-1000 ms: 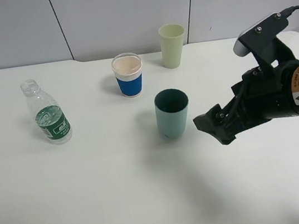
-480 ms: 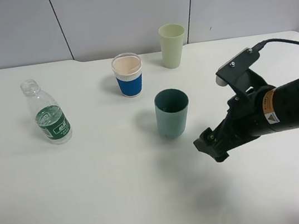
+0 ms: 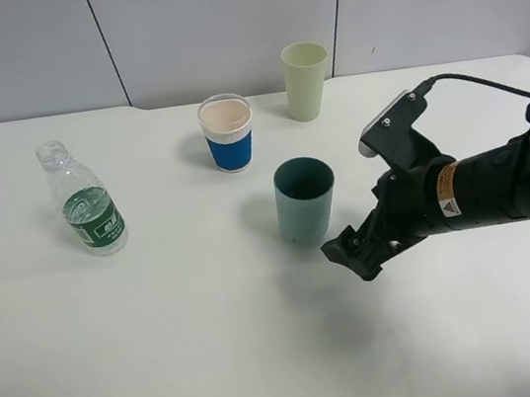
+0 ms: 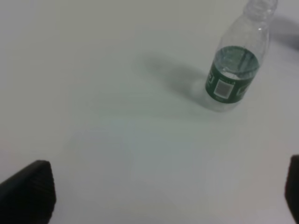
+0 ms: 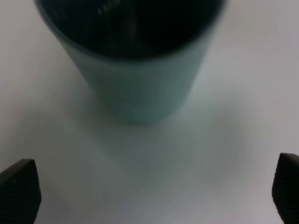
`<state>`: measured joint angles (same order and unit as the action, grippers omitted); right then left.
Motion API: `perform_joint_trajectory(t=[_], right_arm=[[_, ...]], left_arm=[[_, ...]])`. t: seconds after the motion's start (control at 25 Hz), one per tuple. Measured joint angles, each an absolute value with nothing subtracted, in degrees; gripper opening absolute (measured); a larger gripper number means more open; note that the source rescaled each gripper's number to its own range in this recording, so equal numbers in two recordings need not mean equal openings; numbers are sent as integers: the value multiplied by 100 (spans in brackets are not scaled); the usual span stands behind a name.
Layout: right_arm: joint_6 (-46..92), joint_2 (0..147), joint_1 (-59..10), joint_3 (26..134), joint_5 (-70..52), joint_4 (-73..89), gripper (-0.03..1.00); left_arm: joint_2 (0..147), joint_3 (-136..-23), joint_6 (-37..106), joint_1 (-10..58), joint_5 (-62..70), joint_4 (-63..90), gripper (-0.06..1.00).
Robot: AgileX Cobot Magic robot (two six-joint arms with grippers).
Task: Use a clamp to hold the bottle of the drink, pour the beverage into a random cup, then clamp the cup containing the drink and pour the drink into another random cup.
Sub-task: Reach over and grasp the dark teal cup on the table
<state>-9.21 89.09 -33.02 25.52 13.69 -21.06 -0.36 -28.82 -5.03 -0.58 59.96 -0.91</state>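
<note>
Facing the teal tumbler point(image 3: 306, 207)
Upright tumbler stands just ahead of the right end effector point(image 3: 350, 250), centred between its spread jaws, not touching.

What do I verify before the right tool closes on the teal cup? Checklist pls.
1. Right tool open: ok.
2. Teal cup upright: ok.
3. Teal cup inside the open right tool: not ok; it stands just ahead of it, roughly centred in the wrist view.
4. Teal cup filled: cannot tell; the inside is dark.
5. Blue-sleeved cup upright, apart from the teal cup: ok.
6. Left tool open, holding nothing: ok.
</note>
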Motion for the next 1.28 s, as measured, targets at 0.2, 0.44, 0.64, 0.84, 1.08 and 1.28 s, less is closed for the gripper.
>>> perform_joint_trajectory(t=[0.2,0.44,0.64,0.84,1.08,1.28], right_arm=[[376,9407,-3302,2559,1906,-1346,100],[1314,10022,-3302,2532,3008,-711,100],[1409,10462,-3302,2537,3940,-528,100],[1427,10856,-3302,2532,4930,-540,100],[1381,11263,-3302,2522,5727,-758,100],[1369,11505,-3302,2522,6029,-785,100]], left_arm=[[-36,-2882,-503,-58,5996,-91,100],[-36,-2882,-503,-58,5996,-91,100],[-36,-2882,-503,-58,5996,-91,100],[-36,-2882,-503,-58,5996,-91,100],[-36,-2882,-503,-58,5996,-91,100],[-36,-2882,-503,-58,5996,-91,100]])
